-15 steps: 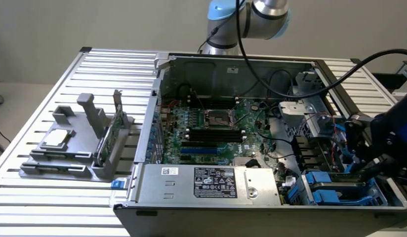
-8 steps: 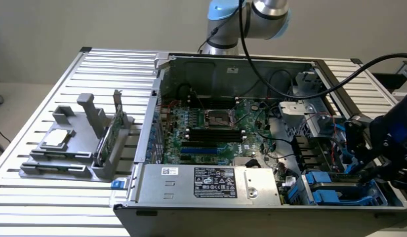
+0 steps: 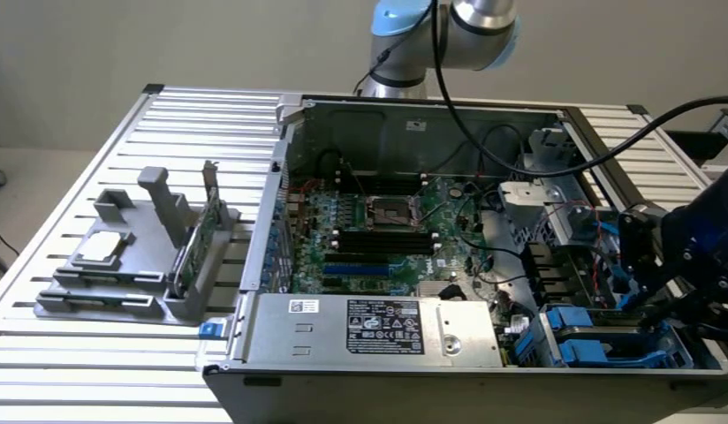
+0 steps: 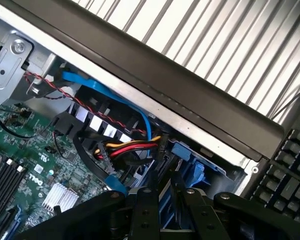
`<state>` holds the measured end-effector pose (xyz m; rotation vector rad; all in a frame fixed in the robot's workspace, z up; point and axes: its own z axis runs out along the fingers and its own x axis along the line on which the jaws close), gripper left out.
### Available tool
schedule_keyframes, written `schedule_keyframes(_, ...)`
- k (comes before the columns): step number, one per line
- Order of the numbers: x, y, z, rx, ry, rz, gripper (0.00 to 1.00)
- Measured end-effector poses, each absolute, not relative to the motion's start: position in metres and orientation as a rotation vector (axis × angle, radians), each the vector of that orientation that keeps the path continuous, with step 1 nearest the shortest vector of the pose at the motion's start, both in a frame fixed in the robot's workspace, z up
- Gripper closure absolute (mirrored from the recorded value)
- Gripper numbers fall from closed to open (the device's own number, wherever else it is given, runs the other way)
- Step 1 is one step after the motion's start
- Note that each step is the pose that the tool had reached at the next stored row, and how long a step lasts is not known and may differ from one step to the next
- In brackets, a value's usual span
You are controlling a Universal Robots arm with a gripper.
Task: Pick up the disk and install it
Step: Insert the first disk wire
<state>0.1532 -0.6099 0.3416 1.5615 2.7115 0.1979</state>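
disk (image 4: pixel 168 212): blue-framed grey slab, you're seeing it edge-on
fingers: over the blue drive bay (image 4: pixel 192 162)
gripper (image 4: pixel 167 194): partly closed, holding nothing

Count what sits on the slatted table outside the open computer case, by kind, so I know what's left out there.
Grey stand: 1
Square silver chip: 1
Upright green card: 1
Total: 3

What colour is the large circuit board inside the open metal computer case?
Green circuit board; exterior view.
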Motion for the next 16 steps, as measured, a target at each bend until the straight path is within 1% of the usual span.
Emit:
schedule_keyframes(9, 0.1529, -0.6099, 0.3416, 1.670, 2.662, 0.238, 0.75)
schedule_keyframes(15, 0.1529, -0.6099, 0.3417, 1.708, 2.651, 0.273, 0.75)
schedule_keyframes(16, 0.1529, -0.6099, 0.3416, 1.714, 2.648, 0.279, 0.73)
